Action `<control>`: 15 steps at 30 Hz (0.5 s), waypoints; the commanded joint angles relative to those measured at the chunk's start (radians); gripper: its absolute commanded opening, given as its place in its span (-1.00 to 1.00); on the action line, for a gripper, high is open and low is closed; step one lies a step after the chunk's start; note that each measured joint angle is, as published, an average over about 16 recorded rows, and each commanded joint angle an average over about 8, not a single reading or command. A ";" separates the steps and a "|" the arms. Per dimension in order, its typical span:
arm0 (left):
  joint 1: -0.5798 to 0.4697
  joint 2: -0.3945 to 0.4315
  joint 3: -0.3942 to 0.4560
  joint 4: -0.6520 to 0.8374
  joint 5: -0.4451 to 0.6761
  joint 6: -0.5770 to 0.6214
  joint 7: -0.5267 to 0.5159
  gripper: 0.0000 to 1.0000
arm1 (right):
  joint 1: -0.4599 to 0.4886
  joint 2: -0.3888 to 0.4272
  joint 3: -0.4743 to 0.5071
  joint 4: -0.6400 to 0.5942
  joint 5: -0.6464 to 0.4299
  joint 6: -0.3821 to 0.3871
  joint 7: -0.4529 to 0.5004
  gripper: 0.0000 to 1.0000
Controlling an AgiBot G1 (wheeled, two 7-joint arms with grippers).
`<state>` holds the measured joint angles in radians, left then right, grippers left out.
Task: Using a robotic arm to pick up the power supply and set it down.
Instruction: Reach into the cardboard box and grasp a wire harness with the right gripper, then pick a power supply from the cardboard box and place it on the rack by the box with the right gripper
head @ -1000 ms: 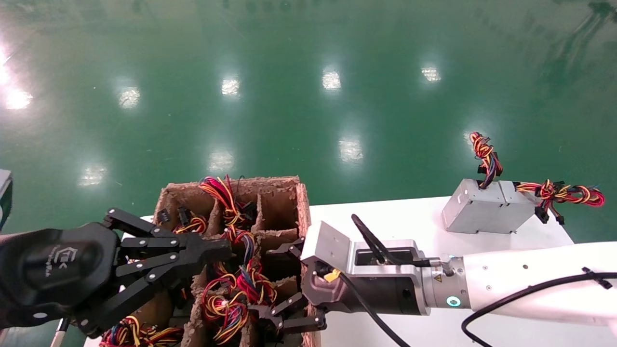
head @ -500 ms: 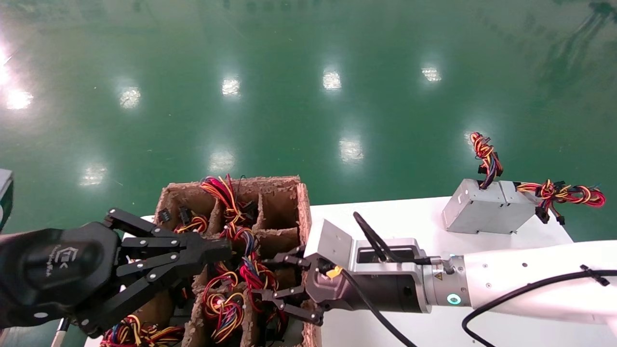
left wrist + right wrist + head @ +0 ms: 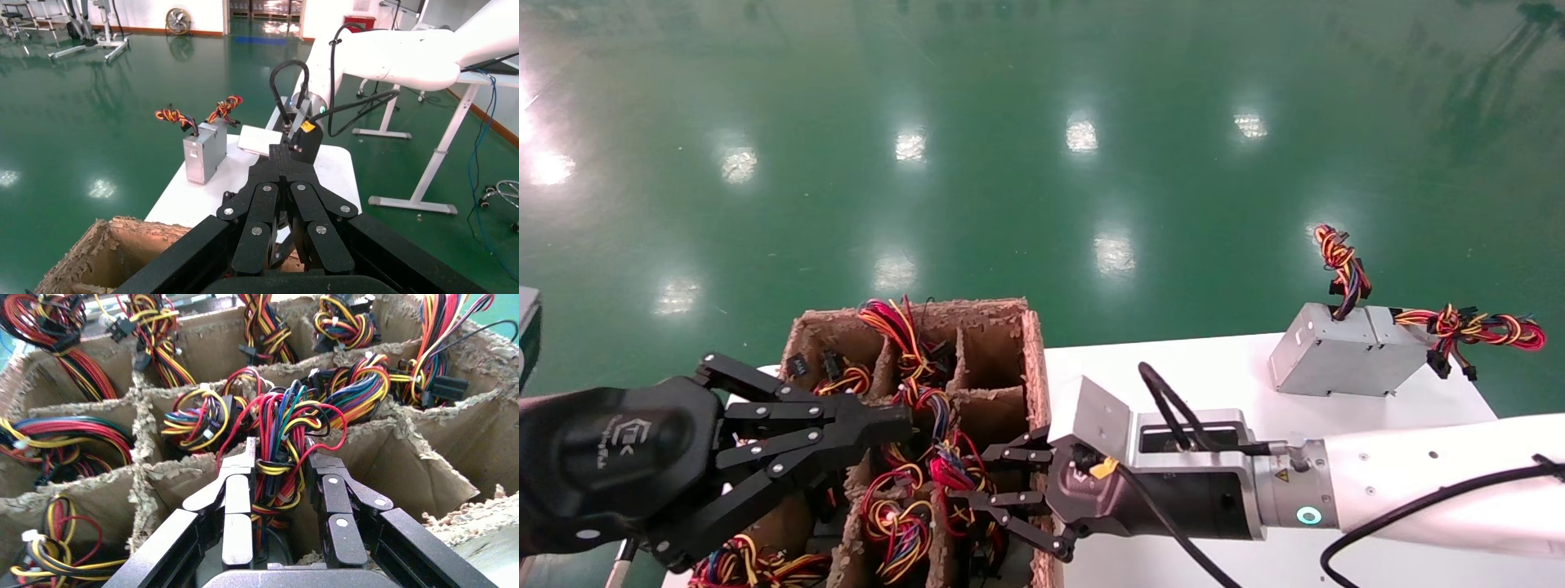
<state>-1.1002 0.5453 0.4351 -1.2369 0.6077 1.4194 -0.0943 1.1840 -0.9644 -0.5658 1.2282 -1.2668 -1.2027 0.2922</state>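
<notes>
Right gripper [image 3: 278, 478] grabs the wire bundle [image 3: 287, 435].
The power supply stands upright, hidden in the cardboard box [image 3: 1032, 343]; wires squeezed between fingers [image 3: 237, 496].

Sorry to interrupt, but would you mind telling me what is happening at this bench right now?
The right hand is reaching into a divided cardboard box and its fingers straddle a knotted wire bundle in one cell; the power supply under it is hidden. The left hand hovers shut over the box. Two finished units stand on the white table.
</notes>
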 commanded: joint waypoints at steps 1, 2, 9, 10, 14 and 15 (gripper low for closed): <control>0.000 0.000 0.000 0.000 0.000 0.000 0.000 -1.00 | -0.001 0.003 0.003 0.002 0.008 -0.004 0.002 -1.00; 0.000 0.000 0.000 0.000 0.000 0.000 0.000 -1.00 | -0.001 0.005 0.005 0.007 0.013 -0.005 0.008 -1.00; 0.000 0.000 0.000 0.000 0.000 0.000 0.000 -1.00 | 0.008 0.026 0.025 0.043 0.060 -0.016 0.069 -1.00; 0.000 0.000 0.000 0.000 0.000 0.000 0.000 -1.00 | 0.010 0.029 0.028 0.050 0.068 -0.018 0.079 -1.00; 0.000 0.000 0.000 0.000 0.000 0.000 0.000 -1.00 | 0.018 0.049 0.045 0.083 0.104 -0.028 0.115 -1.00; 0.000 0.000 0.000 0.000 0.000 0.000 0.000 -1.00 | 0.020 0.056 0.050 0.090 0.114 -0.031 0.124 -1.00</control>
<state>-1.1002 0.5453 0.4351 -1.2369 0.6077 1.4194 -0.0942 1.2066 -0.9041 -0.5131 1.3103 -1.1505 -1.2376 0.4138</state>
